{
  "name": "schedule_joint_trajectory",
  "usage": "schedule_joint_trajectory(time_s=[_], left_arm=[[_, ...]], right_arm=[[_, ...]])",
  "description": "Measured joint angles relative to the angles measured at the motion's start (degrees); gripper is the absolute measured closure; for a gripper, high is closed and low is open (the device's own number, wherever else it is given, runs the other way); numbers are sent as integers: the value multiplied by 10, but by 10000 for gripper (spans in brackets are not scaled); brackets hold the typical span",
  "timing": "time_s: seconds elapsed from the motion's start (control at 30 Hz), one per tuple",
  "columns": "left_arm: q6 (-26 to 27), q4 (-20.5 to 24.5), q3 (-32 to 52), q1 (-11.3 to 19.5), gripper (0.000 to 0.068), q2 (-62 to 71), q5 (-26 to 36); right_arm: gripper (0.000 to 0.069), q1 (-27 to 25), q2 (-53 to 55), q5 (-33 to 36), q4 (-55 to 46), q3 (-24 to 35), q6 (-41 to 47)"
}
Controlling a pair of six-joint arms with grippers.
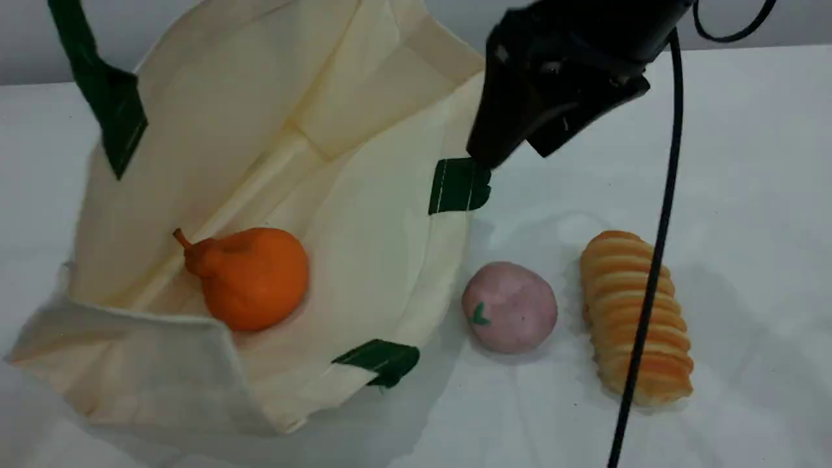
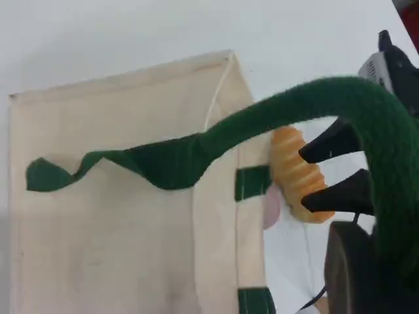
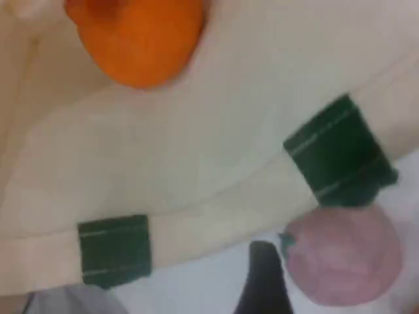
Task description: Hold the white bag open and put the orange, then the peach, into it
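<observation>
Right claw (image 1: pixel 484 159) hangs empty, jaws apart, above pale pink matte peach (image 1: pixel 509 307) beside cream-white canvas bag (image 1: pixel 364 214) w/ orange (image 1: pixel 250 276) inside. Should descend straight, centred; left claw holds green strap (image 2: pixel 294 108).

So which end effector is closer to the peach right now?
The right end effector: it hangs open above the peach, over the bag edge. The left one is out of the scene view, holding the green handle up on the bag's far side.
</observation>
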Motion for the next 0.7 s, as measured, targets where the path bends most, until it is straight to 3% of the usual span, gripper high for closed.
schedule_joint_trajectory(time_s=[0.7], left_arm=[[0, 9, 0, 0, 624, 0, 0]], right_arm=[[206, 2, 166, -39, 0, 0, -1]])
